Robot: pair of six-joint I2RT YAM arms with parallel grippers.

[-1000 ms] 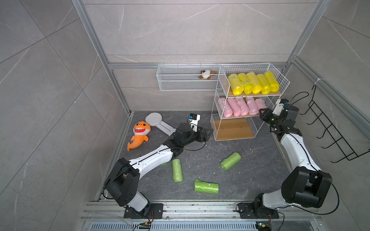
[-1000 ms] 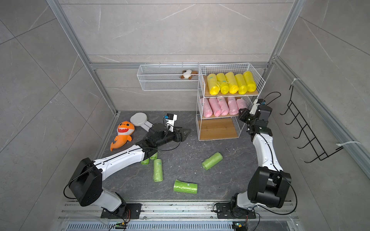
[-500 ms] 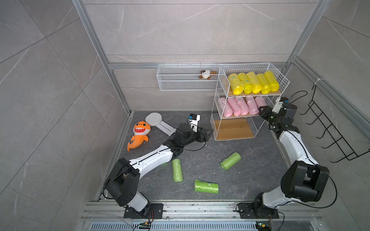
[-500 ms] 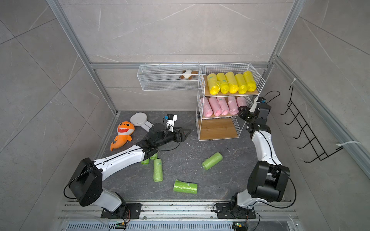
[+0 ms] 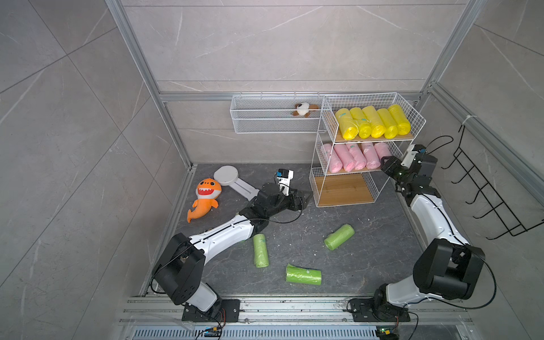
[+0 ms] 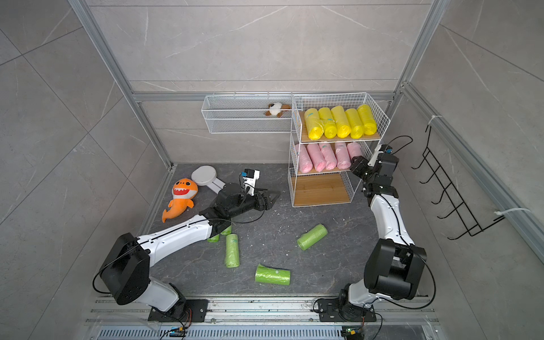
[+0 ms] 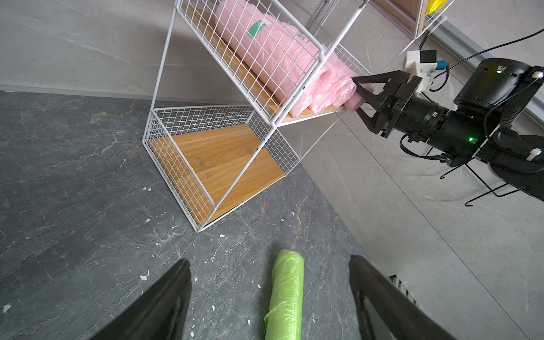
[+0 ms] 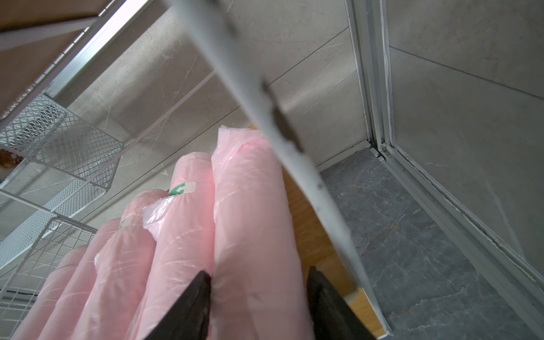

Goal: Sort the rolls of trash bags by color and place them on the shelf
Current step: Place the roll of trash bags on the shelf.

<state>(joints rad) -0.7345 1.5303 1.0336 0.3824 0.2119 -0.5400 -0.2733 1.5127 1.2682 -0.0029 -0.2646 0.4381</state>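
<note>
Right end effector [image 7: 356,94] straddles end of pale pink trash-bag roll [image 8: 250,220] at right edge, middle tier of white wire shelf [image 5: 321,159]; grip unclear. Left end effector [image 7: 268,259] wide, empty; light green roll [image 5: 339,237] on table [image 5: 294,235] nearby.

Yellow rolls [image 5: 374,123], pink rolls [image 5: 354,156], green rolls [image 5: 303,274], white wire shelf [image 5: 321,154].

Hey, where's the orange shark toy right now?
In both top views the shark toy lies on the floor at the far left, by the wall frame, right beside the round white disc.
</note>
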